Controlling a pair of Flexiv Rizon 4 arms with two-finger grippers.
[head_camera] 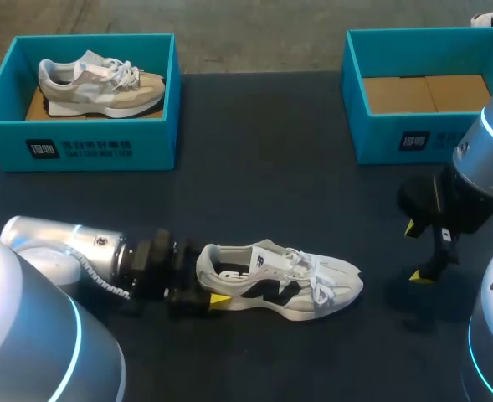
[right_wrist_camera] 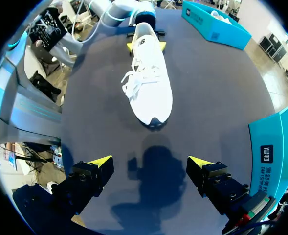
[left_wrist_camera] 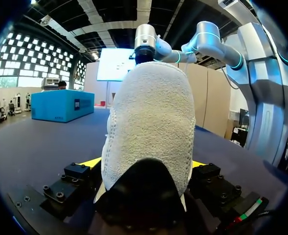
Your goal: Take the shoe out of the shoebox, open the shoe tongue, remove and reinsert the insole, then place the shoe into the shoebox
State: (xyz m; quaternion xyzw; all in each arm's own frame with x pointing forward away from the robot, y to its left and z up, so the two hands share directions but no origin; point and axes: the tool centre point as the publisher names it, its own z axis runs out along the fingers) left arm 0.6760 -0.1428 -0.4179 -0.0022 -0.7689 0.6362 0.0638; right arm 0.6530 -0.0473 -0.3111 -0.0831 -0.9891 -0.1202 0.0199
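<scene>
Two teal shoeboxes stand at the far side of the dark table (head_camera: 263,167), well apart from each other. The left shoebox (head_camera: 104,146) holds a beige and grey sneaker (head_camera: 100,84), which stands on its sole. In the right shoebox (head_camera: 397,138) only the brown cardboard bottom shows.

One white sneaker (head_camera: 279,280) with black side marks stands upright on the table near the front, outside both boxes, with its toe toward the right arm. The left gripper (head_camera: 211,280) is clamped on its heel: in the left wrist view the yellow tips press the heel (left_wrist_camera: 148,122) from both sides.

The right gripper (head_camera: 415,251) hangs over the bare table just beyond the toe, not touching it. Its fingers (right_wrist_camera: 99,164) stand wide apart with nothing between them.
</scene>
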